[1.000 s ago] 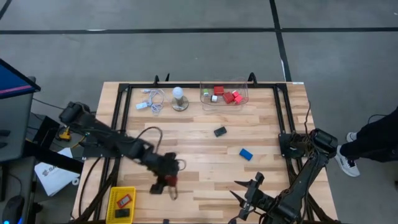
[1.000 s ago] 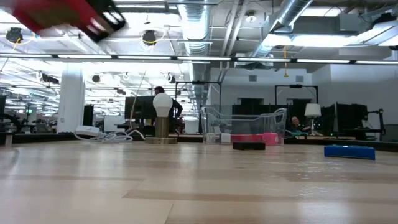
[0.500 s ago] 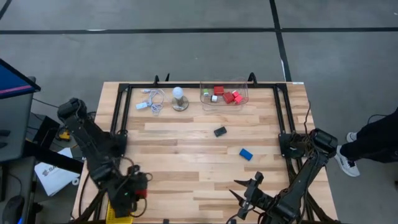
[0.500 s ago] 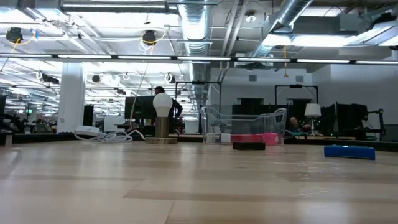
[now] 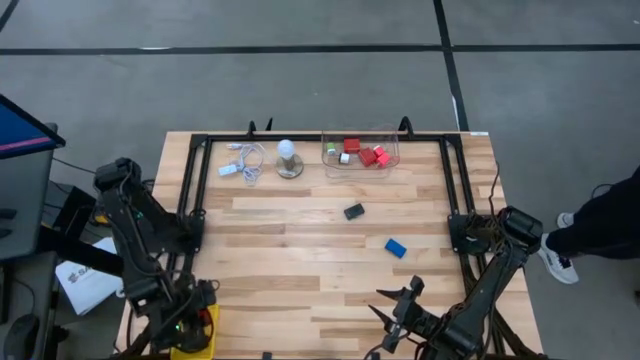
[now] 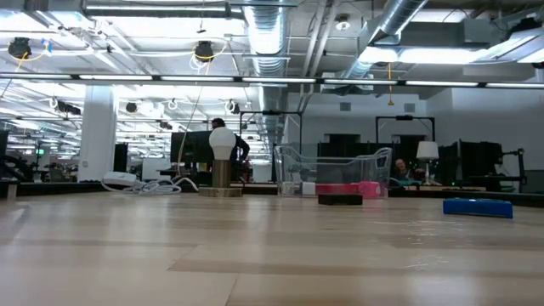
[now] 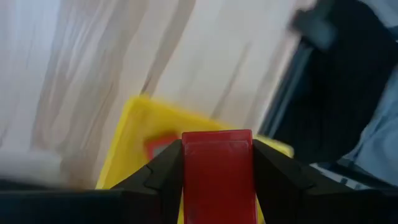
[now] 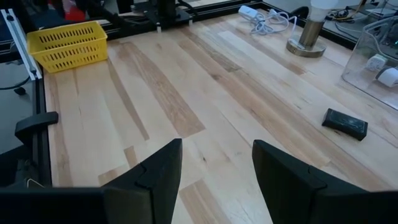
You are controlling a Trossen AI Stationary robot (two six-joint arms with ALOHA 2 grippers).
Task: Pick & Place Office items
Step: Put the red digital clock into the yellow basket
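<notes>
clearly clamped between the fingers of the left gripper (image 7: pixel 217 180): a red block (image 7: pixel 217 171), held square across its two flat sides, poised right above the yellow bin (image 7: pixel 134 134) at the table's near left corner. looks rigid, light and smooth-faced, likely plastic, so probably needs only a modest squeeze; judged safe to drop the short way into the bin without damage. already lying in the bin below the gripper, another red piece (image 7: pixel 158 145), partly hidden

well ahead of the left gripper across the table, the loose items waiting: a black block (image 5: pixel 354 211) and a blue block (image 5: pixel 396 247) lying flat on the wood, well apart from each other. low and thin by the look of them, so best taken from above across the narrower width, fingers reaching down to the table surface; the smooth edges could slip if pinched off centre

farther still, more red, white and green blocks inside the clear bin (image 5: pixel 391 160) at the far edge, beside the white bulb (image 5: pixel 287 152) and the coiled cable (image 5: pixel 245 160)

parked at the near right edge with fingers partly open and nothing between them, the right gripper (image 8: pixel 216 165)
</notes>
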